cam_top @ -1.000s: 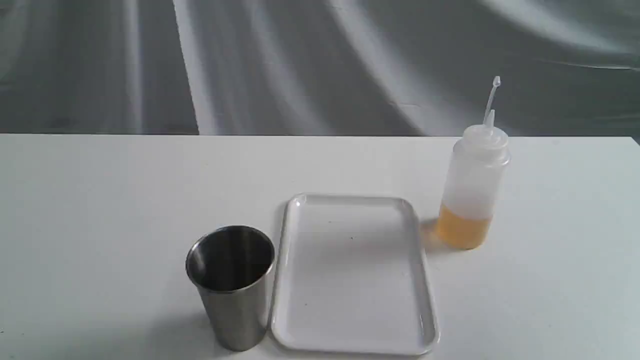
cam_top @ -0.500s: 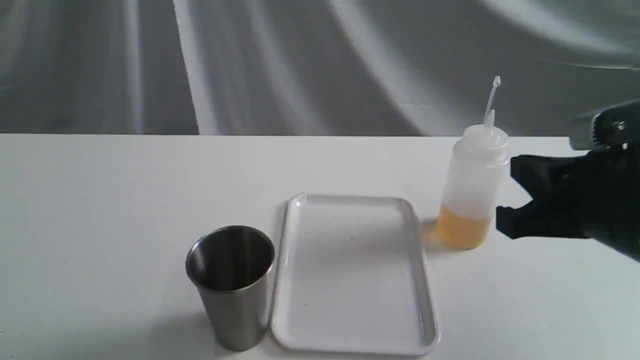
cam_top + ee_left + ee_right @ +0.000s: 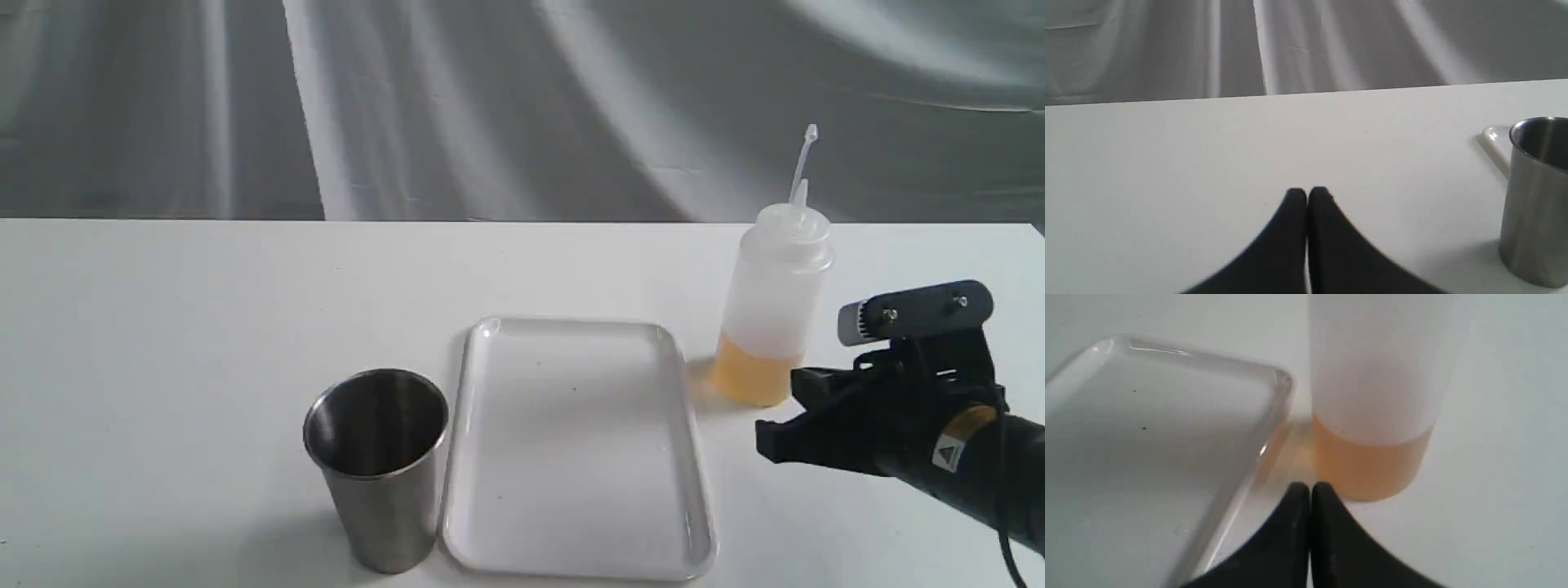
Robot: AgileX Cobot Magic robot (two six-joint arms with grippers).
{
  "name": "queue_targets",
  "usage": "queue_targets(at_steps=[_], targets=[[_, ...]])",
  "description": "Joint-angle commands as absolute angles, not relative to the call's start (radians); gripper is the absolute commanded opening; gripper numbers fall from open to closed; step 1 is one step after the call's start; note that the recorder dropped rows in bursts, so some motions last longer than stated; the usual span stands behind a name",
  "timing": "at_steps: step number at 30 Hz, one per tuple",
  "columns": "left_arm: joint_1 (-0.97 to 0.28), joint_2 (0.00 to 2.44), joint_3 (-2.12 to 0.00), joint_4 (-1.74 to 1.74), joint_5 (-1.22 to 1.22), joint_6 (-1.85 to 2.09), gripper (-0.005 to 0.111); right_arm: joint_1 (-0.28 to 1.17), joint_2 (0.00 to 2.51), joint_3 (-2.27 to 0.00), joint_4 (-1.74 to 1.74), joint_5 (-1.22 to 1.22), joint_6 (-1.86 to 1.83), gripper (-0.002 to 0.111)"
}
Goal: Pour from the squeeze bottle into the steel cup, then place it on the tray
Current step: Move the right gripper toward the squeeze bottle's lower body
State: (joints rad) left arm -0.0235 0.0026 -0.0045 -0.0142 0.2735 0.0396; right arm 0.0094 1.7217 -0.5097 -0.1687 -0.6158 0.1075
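Progress nil: squeeze bottle upright on table, just right of tray, ungripped; steel cup left of tray, apparently empty. Close by bottle base, right tool, tips pressed together; left tool likewise, apart from cup. Grasp, pour, tray placement remain.

White tray, silver-grey steel cup, whitish squeeze bottle, amber liquid.
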Motion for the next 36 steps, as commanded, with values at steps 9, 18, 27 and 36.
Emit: queue_targets(at_steps=[9,18,27,36], targets=[[-0.022,0.000,0.000,-0.015,0.266,0.036,0.000,0.012,1.804,-0.468,-0.128,-0.796,0.026,0.000],[-0.022,0.000,0.000,-0.015,0.266,0.034,0.000,0.012,1.804,-0.468,-0.128,-0.796,0.026,0.045],[-0.022,0.000,0.000,-0.015,0.266,0.037,0.000,0.012,1.807,-0.468,-0.128,-0.804,0.026,0.091],[-0.022,0.000,0.000,-0.015,0.266,0.037,0.000,0.012,1.819,-0.468,-0.103,-0.855,0.030,0.091]])
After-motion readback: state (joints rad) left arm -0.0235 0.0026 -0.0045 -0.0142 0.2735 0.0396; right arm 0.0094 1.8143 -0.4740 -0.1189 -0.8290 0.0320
